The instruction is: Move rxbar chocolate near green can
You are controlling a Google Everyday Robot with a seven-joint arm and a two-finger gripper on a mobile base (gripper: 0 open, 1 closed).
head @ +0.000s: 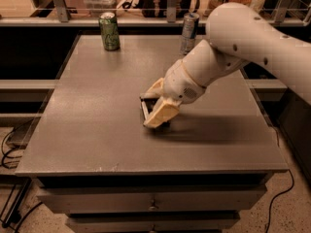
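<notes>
Cream tool [146, 111] mid grey table [87, 130] grips black rxbar chocolate [144, 107]; green can [109, 31] dark-marked.

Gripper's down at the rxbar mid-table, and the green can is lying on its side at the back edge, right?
No: the camera view shows the green can standing upright at the back edge of the table. The gripper is down at the rxbar chocolate mid-table.
</notes>
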